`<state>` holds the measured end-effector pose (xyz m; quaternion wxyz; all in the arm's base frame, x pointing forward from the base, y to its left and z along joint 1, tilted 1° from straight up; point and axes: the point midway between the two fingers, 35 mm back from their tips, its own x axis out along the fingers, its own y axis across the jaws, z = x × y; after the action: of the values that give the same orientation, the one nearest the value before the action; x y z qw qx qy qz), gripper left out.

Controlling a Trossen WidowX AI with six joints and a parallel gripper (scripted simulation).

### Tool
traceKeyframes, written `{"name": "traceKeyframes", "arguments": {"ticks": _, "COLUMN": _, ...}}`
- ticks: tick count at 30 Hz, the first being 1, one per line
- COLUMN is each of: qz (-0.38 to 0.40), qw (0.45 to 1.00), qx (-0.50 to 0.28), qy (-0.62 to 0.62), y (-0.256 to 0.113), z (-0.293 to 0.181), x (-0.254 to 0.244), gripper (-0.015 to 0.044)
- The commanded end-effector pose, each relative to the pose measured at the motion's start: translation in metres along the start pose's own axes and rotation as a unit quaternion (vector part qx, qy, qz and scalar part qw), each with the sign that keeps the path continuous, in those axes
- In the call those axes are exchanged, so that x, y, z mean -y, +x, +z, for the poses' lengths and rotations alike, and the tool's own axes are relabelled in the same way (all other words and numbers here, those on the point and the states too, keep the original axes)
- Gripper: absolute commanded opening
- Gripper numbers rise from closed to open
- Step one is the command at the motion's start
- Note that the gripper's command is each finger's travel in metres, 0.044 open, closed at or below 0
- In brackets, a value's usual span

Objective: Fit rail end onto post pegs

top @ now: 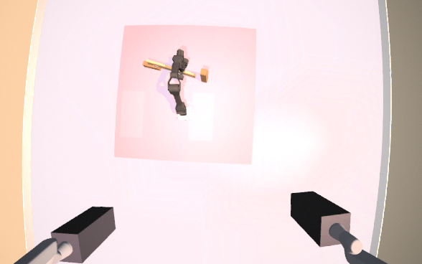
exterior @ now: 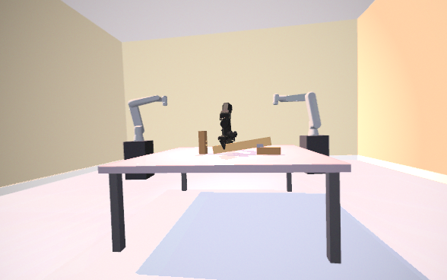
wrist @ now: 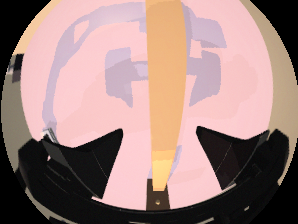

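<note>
The wooden rail [top: 189, 74] [exterior: 247, 144] [wrist: 167, 75] is tilted, its near end down on the table and its far end raised over the low footboard block [exterior: 269, 151] [top: 151, 66]. The small grey bracket [exterior: 260, 145] shows at that block. The short upright post [top: 204, 75] [exterior: 202, 142] [wrist: 158, 195] stands beyond the rail's near end, with a gap between. Its pegs are tiny in the exterior view. My gripper [exterior: 223, 147] [wrist: 160, 131] is open and points down at the rail near its lower end, one finger on each side in the wrist view. Its exact fingertip height is unclear.
The black arm crosses over the rail in the top view and hides part of it. The table [top: 230, 136] [exterior: 224, 168] carries the parts. Two grey arms on dark pedestals [exterior: 138, 160] [exterior: 314, 152] stand away from the table.
</note>
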<state>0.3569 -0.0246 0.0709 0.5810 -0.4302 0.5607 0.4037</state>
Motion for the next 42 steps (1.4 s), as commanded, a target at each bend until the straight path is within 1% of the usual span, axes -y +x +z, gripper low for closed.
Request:
{"name": "traceKeyframes", "arguments": {"ticks": 1, "qz": 0.001, "qw": 1.0, "qx": -0.003, "qy": -0.002, "y": 0.0084, "z": -0.0012, "x": -0.001, "gripper": 0.044}}
{"name": "traceKeyframes", "arguments": {"ticks": 5, "qz": 0.001, "qw": 1.0, "qx": -0.003, "qy": -0.002, "y": 0.0123, "z": -0.0013, "x": -0.0014, "gripper": 0.044}}
{"name": "traceKeyframes", "arguments": {"ticks": 20, "qz": 0.001, "qw": 1.0, "qx": -0.003, "qy": -0.002, "y": 0.0123, "z": -0.0013, "x": -0.0014, "gripper": 0.0046}}
{"name": "traceKeyframes", "arguments": {"ticks": 27, "qz": 0.001, "qw": 1.0, "qx": -0.003, "qy": -0.002, "y": 0.0123, "z": -0.0013, "x": -0.0014, "gripper": 0.0}}
{"name": "traceKeyframes", "arguments": {"ticks": 42, "qz": 0.001, "qw": 1.0, "qx": -0.003, "qy": -0.002, "y": 0.0108, "z": -0.0005, "x": -0.0015, "gripper": 0.0}}
